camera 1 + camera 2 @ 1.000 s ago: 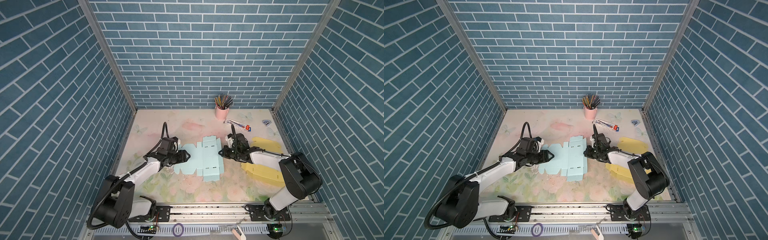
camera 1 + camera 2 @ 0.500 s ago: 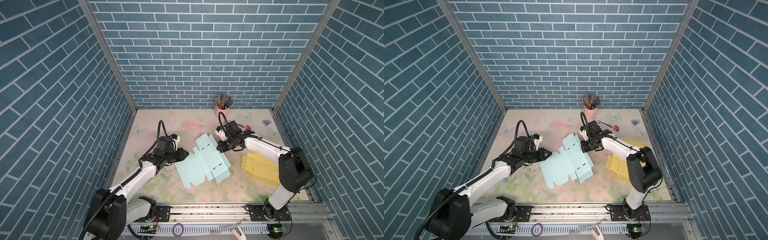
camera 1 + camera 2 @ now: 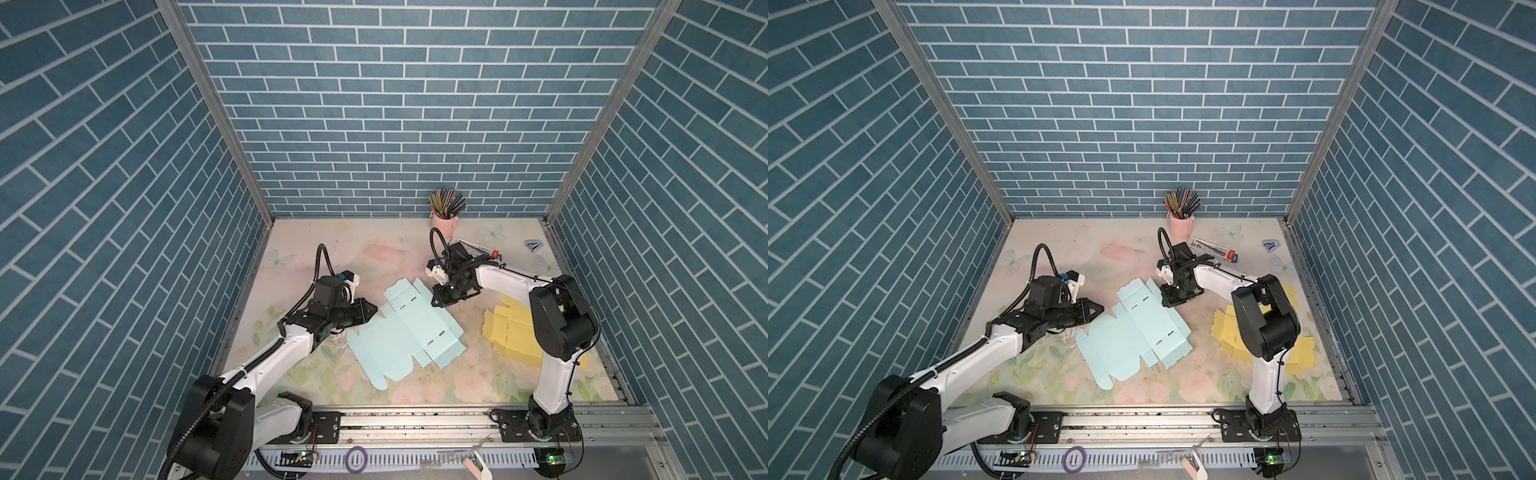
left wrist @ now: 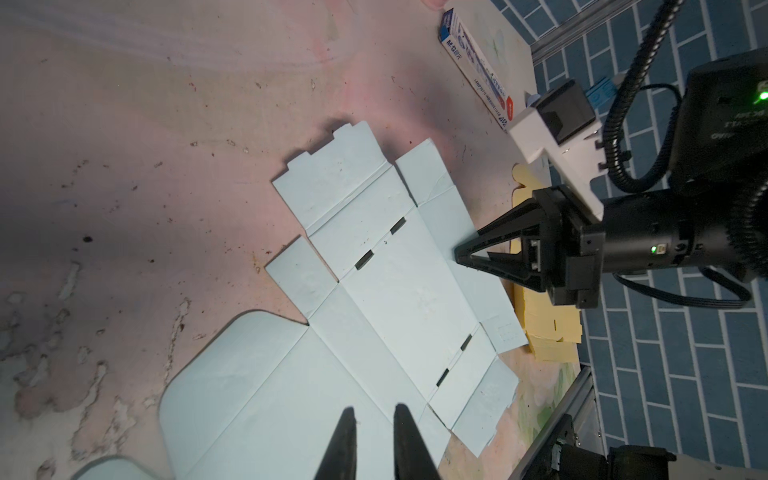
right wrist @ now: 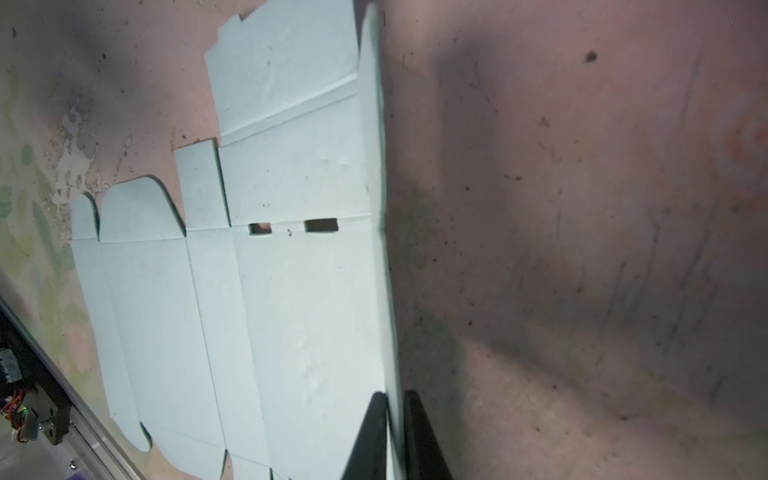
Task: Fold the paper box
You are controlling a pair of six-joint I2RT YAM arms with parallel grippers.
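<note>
A flat light-blue paper box (image 3: 405,332) (image 3: 1133,332) lies unfolded and turned at an angle in the middle of the table. My right gripper (image 3: 435,301) (image 3: 1165,302) is at its far right edge. In the right wrist view this gripper (image 5: 395,395) is shut on a narrow side flap (image 5: 369,104), which stands up edge-on from the sheet (image 5: 299,291). My left gripper (image 3: 374,309) (image 3: 1100,309) is at the sheet's left edge. In the left wrist view its jaws (image 4: 374,409) hover over the blue panel (image 4: 395,299) with a narrow gap and nothing between them.
A stack of yellow box blanks (image 3: 511,332) lies at the right, partly behind the right arm. A pink cup of pencils (image 3: 444,216), a white pen carton (image 3: 478,251) and a small blue item (image 3: 533,246) sit along the back. A metal rail (image 3: 415,419) runs along the front.
Over the last second the blue sheet has swung round to lie at an angle, its left end nearer the front. The right gripper turned with it. The left jaws have narrowed.
</note>
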